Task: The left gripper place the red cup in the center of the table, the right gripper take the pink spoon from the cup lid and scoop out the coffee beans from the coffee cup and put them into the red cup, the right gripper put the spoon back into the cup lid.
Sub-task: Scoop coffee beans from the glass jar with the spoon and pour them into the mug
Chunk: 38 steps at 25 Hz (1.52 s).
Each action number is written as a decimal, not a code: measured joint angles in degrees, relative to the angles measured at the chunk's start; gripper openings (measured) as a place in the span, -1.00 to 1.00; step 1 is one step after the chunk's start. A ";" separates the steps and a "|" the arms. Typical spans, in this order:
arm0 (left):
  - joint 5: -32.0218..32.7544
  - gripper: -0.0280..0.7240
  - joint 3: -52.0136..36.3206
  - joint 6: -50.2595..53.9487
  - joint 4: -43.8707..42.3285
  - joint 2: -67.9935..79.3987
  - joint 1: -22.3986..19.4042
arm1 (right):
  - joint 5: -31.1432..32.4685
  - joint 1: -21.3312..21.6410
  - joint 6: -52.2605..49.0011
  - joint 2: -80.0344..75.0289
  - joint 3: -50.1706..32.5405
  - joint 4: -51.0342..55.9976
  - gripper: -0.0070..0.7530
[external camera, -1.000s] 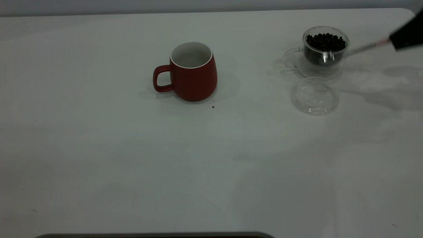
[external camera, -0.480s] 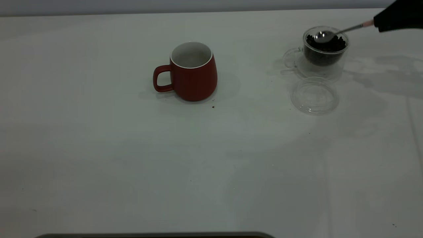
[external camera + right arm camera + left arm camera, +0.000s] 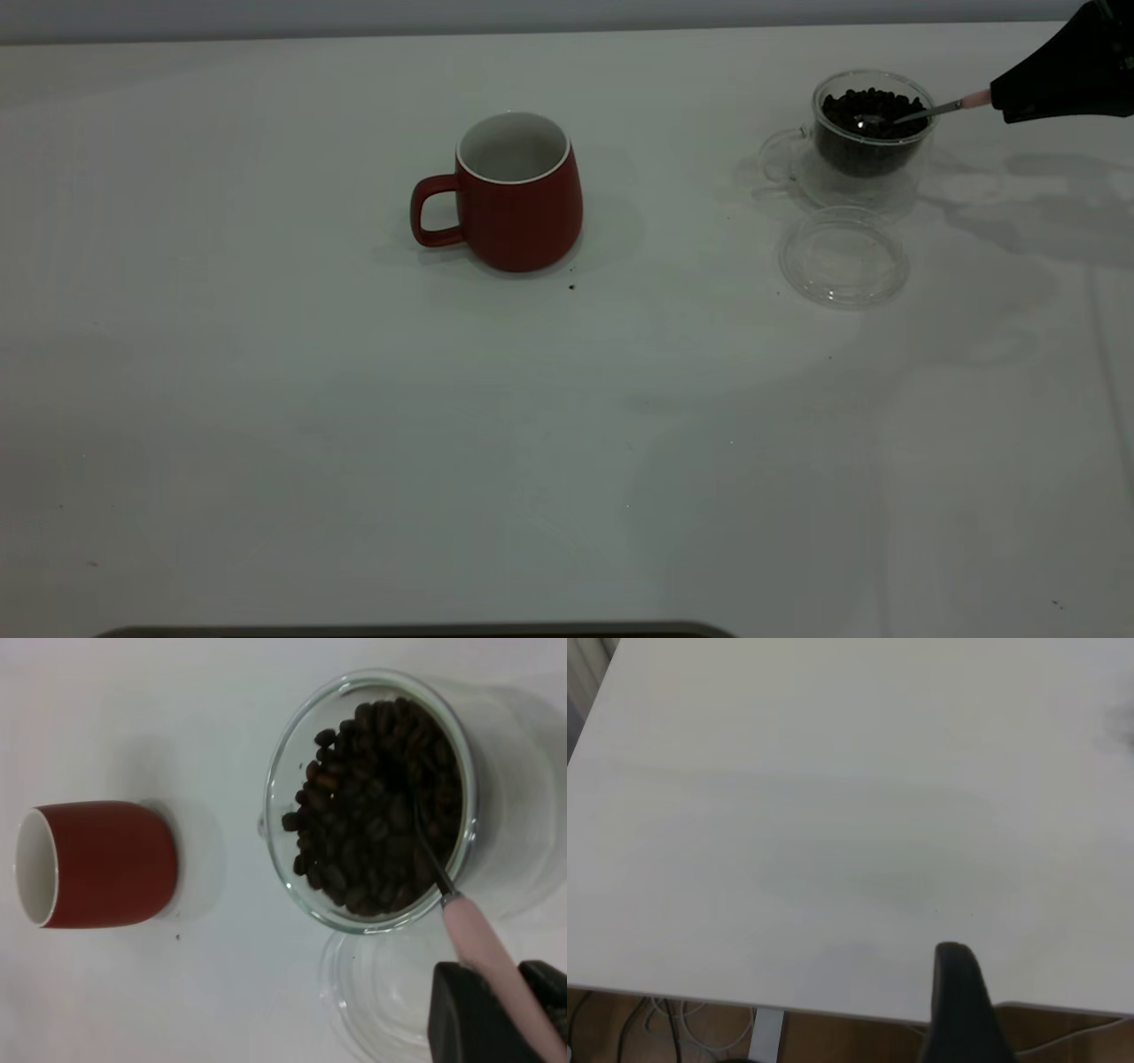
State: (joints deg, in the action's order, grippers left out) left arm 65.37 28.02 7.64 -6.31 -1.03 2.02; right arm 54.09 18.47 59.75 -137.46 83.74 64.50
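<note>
1. At the far left my left gripper (image 3: 957,992) is parked over the bare near edge of the large plain white table (image 3: 266,425); only one dark finger shows in its wrist view, so I cannot tell whether that claw is spread or closed.
2. Near the table's centre stands the dark red matte ceramic mug, the red cup (image 3: 516,190), upright, its loop handle pointing left, its white inside showing no beans.
3. Well to its right sits the clear double-walled glass coffee cup (image 3: 864,142), upright, filled with a heap of dark roasted coffee beans (image 3: 873,111).
4. Just in front of that glass lies the small round clear cup lid (image 3: 843,257), flat on the table.
5. The slim pink spoon (image 3: 921,112), silver stem with pale pink handle end, slants down into the beans, its bowl dug among them.
6. At the right edge my black right gripper (image 3: 496,1010) is pinching the spoon's pink handle, hovering beside the glass.
</note>
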 joint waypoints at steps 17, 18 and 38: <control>0.00 0.51 0.00 -0.13 0.00 0.00 0.00 | 4.88 3.70 -8.21 -0.07 0.00 2.03 -0.72; 0.00 0.51 0.00 -0.13 0.00 0.00 0.00 | 5.24 3.70 -8.21 -0.07 0.00 2.54 -0.72; 0.00 0.51 0.00 -0.08 0.00 0.00 0.00 | 11.47 6.75 -8.21 -4.38 0.07 8.76 -0.72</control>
State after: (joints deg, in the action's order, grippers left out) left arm 65.37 28.02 7.56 -6.31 -1.03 2.02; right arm 65.56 25.21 51.54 -141.84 83.80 73.25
